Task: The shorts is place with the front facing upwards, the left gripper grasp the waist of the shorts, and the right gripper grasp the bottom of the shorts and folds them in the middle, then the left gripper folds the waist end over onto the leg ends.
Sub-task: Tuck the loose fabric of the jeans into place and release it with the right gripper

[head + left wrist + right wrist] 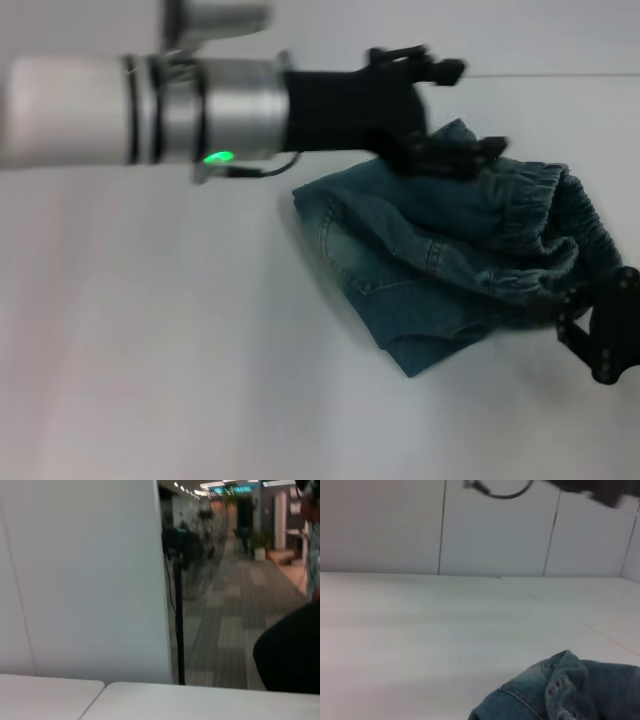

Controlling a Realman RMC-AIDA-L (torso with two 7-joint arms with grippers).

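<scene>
The shorts (450, 250) lie in a folded, bunched heap of blue-green denim right of the table's middle. Their ruffled waist (535, 205) curves along the heap's far right side. My left gripper (448, 108) reaches in from the left over the heap's far edge, open, its lower finger (460, 150) well above the cloth. My right gripper (600, 325) sits at the right edge of the head view, touching the heap's near right corner. A denim fold (560, 695) shows in the right wrist view. The leg ends are hidden in the folds.
The white table (180, 350) spreads wide to the left and in front of the heap. White wall panels (495, 530) stand behind the table. The left wrist view shows a partition (80, 580), a black stand (179, 620) and an open hall beyond the table's edge.
</scene>
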